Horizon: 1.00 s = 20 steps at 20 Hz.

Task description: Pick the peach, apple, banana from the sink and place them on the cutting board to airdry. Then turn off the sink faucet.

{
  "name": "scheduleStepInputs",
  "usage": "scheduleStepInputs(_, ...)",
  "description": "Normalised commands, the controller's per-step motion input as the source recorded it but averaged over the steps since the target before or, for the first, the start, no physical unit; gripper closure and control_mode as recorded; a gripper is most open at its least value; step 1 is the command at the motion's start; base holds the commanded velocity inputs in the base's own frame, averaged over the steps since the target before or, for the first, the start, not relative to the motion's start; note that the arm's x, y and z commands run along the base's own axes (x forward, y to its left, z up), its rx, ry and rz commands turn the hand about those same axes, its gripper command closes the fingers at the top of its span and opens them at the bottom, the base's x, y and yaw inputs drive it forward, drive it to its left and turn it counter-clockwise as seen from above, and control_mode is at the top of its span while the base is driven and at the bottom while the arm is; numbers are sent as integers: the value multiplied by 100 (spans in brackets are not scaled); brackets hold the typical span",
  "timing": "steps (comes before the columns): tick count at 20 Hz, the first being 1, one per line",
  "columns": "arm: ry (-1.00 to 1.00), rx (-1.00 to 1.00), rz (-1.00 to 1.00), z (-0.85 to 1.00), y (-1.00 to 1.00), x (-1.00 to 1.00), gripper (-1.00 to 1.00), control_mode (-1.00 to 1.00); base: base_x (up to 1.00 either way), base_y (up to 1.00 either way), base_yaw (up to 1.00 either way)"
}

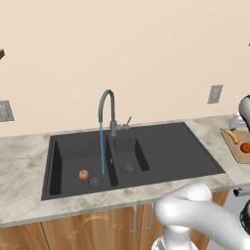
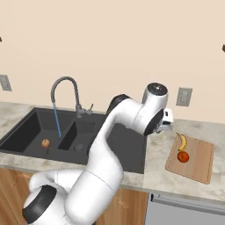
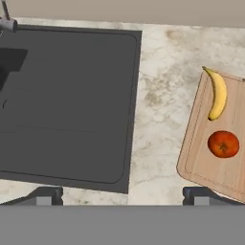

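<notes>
Still no readable writing anywhere: jaws [image 3: 122, 195] wide open and empty, banana [image 3: 217, 94] and red fruit [image 3: 223, 144] on cutting board [image 3: 201, 162].

The cutting board [image 3: 217, 143] and sink [image 3: 72, 100] run off the hand view's edges.
</notes>
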Motion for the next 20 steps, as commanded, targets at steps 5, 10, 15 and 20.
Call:
scheduleStepInputs(5,1,9,26,27,75,-25,-100,-100,0,0,0)
scheduleStepInputs(10,5,-2,19,11,83,-37,-100,-100,0,0,0)
scheduleStepInputs(15,-5,-2,10,-2,85,-58,-100,-100,0,0,0)
scheduleStepInputs(20,-2,12,-1,8,67,-43,-100,-100,0,0,0)
